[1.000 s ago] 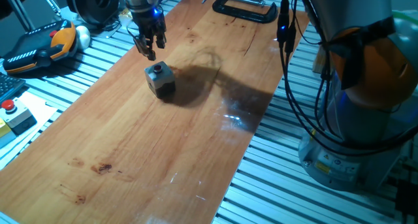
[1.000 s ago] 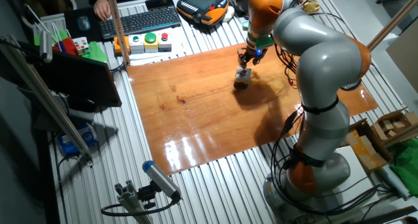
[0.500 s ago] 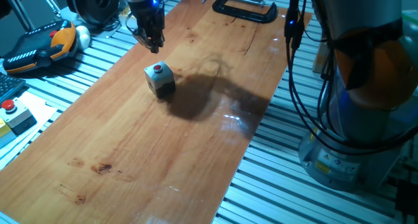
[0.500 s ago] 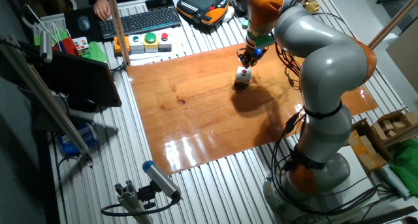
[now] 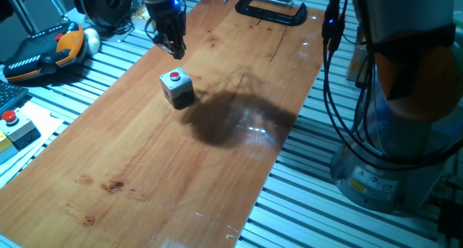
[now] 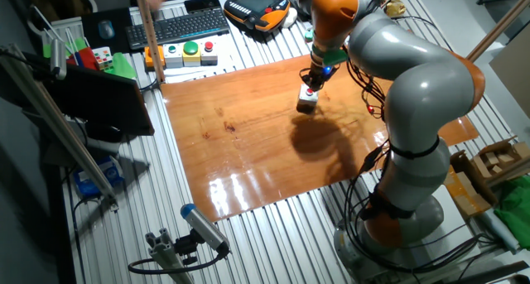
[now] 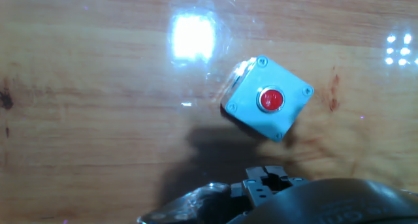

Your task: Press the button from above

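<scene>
Since the task is a press, not a pick, nothing needs grasping: the contact spot is the red cap on top of the button (image 7: 270, 99), dead centre of its light-grey box. Box looks like rigid plastic, small and probably light, loose on the board (image 5: 145, 168) with no clamp on it, so I judge an off-centre or slanted push could tip or skid it on the glossy wood. A straight-down push on the cap should just load it into the board. Cap itself likely has short, stiff travel; no fragility concern visible.

Going near to far in one fixed view: bare board nearest the camera, a dark shadow patch about the middle, then the box at roughly 10 o'clock from board centre, rotated so its corners point along the board. Beyond it, at about 12 o'clock from the box, hangs the gripper (image 5: 171, 44), raised and not touching. Farthest, a black clamp (image 5: 271, 11) at the board's far edge.

Hand view shows the box at about 3 o'clock from frame centre, so the tool is offset, not over the cap.

Jaws: closed, with nothing between the fingertips.
</scene>
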### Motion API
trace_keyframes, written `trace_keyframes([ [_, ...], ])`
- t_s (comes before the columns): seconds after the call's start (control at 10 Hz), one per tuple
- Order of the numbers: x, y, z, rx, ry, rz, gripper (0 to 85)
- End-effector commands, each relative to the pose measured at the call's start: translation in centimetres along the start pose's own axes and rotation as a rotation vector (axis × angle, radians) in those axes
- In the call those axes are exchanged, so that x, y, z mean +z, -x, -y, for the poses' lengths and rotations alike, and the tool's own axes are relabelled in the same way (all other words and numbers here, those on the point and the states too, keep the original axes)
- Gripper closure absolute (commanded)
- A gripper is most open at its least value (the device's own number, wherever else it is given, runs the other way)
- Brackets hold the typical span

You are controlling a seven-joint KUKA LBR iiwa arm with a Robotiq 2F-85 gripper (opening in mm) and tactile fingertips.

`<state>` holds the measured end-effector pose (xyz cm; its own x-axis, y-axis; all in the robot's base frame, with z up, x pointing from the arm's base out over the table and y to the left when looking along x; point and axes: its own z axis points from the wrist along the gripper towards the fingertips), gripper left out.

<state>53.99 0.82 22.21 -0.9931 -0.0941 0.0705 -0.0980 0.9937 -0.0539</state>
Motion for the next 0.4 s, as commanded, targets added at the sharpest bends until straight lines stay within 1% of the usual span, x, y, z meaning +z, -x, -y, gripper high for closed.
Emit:
trace_keyframes([
  [0.0,0.04,-0.09,-0.16,-0.003,0.000,0.001,84.3],
  [0.2,0.23,0.08,-0.35,-0.005,0.009,0.013,84.3],
  [0.3,0.28,0.21,-0.29,-0.007,0.006,0.019,84.3],
])
